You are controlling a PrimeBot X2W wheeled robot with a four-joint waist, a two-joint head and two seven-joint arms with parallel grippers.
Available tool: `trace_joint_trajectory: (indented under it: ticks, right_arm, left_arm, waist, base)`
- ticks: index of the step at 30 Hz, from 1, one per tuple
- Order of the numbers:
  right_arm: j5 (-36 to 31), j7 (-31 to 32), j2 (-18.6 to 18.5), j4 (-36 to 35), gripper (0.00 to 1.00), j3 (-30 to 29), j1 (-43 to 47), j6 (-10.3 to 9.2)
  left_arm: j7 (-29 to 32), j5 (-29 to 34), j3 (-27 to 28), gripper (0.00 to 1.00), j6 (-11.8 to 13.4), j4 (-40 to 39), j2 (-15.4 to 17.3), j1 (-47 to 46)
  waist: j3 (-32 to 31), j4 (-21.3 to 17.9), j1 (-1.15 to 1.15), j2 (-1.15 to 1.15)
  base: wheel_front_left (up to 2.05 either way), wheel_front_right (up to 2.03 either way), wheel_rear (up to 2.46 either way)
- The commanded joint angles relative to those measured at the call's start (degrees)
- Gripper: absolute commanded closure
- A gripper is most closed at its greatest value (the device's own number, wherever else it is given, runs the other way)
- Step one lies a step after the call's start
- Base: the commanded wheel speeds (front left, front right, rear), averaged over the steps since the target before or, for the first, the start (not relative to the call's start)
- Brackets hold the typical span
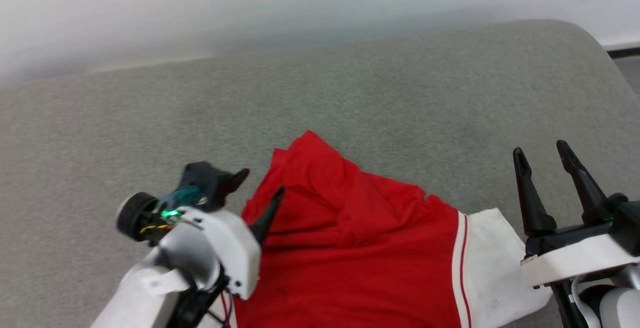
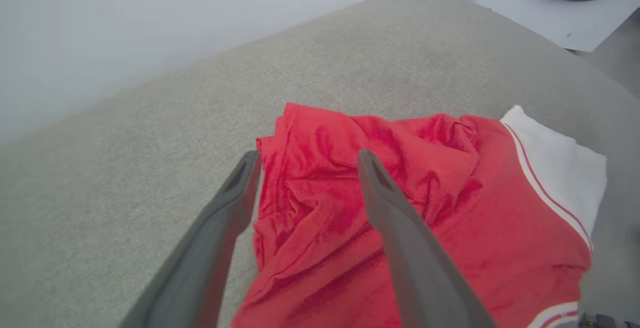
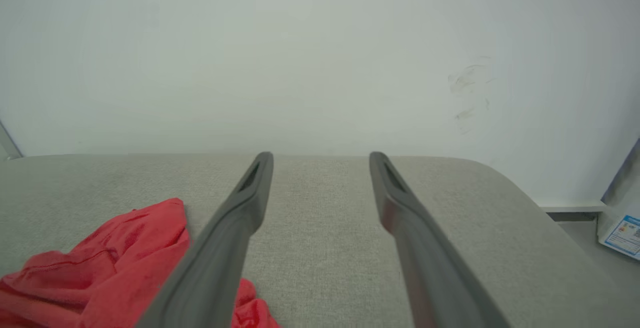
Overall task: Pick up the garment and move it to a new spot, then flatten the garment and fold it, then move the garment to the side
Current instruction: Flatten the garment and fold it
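The red jersey T-shirt (image 1: 350, 248), white-sleeved with striped trim, is lying crumpled toward the near side of the grey upholstered cushion (image 1: 350, 78), not yet flattened. The left gripper (image 1: 261, 182) is hovering over the cushion's near-left part with its fingers spread, straddling the T-shirt's bunched edge and pinching nothing. The right gripper (image 1: 540, 150) is waiting over the cushion's near-right part, also spread and empty. Risk: a grip taken here is likely catching several layers, so the T-shirt would be lifting as a wad.

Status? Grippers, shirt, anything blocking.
Left gripper open at garment's crumpled edge, holding nothing. Right gripper open, beside white sleeve. Garment bunched on grey cushion, not flat. No obstruction seen.
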Motion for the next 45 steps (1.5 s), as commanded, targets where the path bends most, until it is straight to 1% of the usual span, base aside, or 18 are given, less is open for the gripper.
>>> trace_joint_trajectory:
  ticks: [1,5,9,12,18,23,24,25,26,28,29,32,38,45]
  right_arm:
    - [-0.07,-0.54,0.88,0.01,0.00,0.27,-0.67,-0.03]
    - [-0.02,-1.48,1.89,0.47,0.00,0.94,-1.31,-0.04]
    - [0.12,-2.56,2.66,1.22,0.00,1.05,-1.87,-0.04]
    - [0.32,-3.44,3.16,2.03,0.00,1.28,-2.07,-0.04]
    - [0.56,-4.94,3.72,3.10,0.00,1.40,-2.98,-0.04]
    - [0.61,-6.00,4.17,4.16,0.00,1.39,-3.73,-0.04]
    - [0.62,-6.12,4.23,4.27,0.00,1.39,-3.96,-0.04]
    - [0.61,-6.31,4.31,4.38,0.00,1.39,-4.07,-0.04]
    - [0.57,-6.41,4.35,4.54,0.00,1.42,-4.16,-0.04]
    - [0.46,-6.59,4.41,4.88,0.00,1.51,-4.30,-0.04]
    - [0.34,-6.88,4.62,5.30,0.00,1.76,-5.11,-0.04]
    - [0.47,-7.00,4.79,5.63,0.00,2.31,-5.40,-0.04]
    - [1.03,-7.78,5.28,6.35,0.00,3.27,-6.23,-0.04]
    - [1.91,-9.04,5.99,7.97,0.00,4.47,-7.22,-0.04]
  left_arm:
    - [2.43,-0.18,-1.85,0.00,-0.90,1.24,-0.92,-2.00]
    - [8.10,0.52,-5.42,0.00,-2.10,5.48,-1.74,-6.43]
    - [11.75,1.38,-7.53,0.00,-2.83,10.30,-2.23,-10.21]
    - [14.29,2.33,-8.70,0.00,-3.16,13.85,-1.80,-12.55]
    - [16.44,3.27,-10.53,0.00,-4.02,18.52,-1.24,-15.61]
    - [19.94,2.28,-13.93,0.00,-5.13,22.73,0.03,-16.11]
    - [20.31,2.18,-14.48,0.52,-5.35,23.29,0.39,-16.21]
    - [20.43,1.89,-14.84,0.98,-5.40,23.81,0.62,-16.42]
    - [20.25,1.23,-14.96,1.00,-5.51,24.20,0.64,-16.62]
    - [18.53,0.39,-14.40,1.00,-5.63,24.05,0.52,-17.85]
    - [15.05,1.20,-12.82,1.00,-5.56,23.66,1.05,-21.24]
    - [12.59,1.89,-11.30,1.00,-5.51,24.29,2.07,-25.07]
    - [11.02,2.07,-8.55,1.00,-5.40,26.64,2.75,-33.42]
    - [11.93,3.12,-6.40,1.00,-5.13,30.77,4.38,-43.16]
  waist:
    - [1.70,-2.00,0.00,0.00]
    - [3.96,-4.51,0.00,0.00]
    - [6.42,-6.78,0.00,0.00]
    - [8.12,-8.23,0.00,0.00]
    - [10.32,-9.75,0.00,0.00]
    - [11.64,-10.55,0.00,0.00]
    - [11.82,-10.64,0.00,0.00]
    - [11.95,-10.72,0.00,0.00]
    - [12.02,-10.80,0.00,0.00]
    - [12.01,-11.04,0.00,0.00]
    - [11.70,-11.55,0.00,0.00]
    - [11.55,-12.41,0.00,0.00]
    - [12.83,-14.96,0.00,0.00]
    - [15.34,-18.43,0.00,0.00]
  base:
    - [0.00,0.00,0.00]
    - [0.00,0.00,0.00]
    - [0.00,0.00,0.00]
    - [0.00,0.00,0.00]
    - [0.00,0.00,0.00]
    - [0.00,0.00,0.00]
    - [0.00,0.00,0.00]
    - [0.00,0.00,0.00]
    - [0.00,0.00,0.00]
    - [0.00,0.00,0.00]
    - [0.00,0.00,0.00]
    - [0.00,0.00,0.00]
    - [0.00,0.00,0.00]
    - [0.00,0.00,0.00]
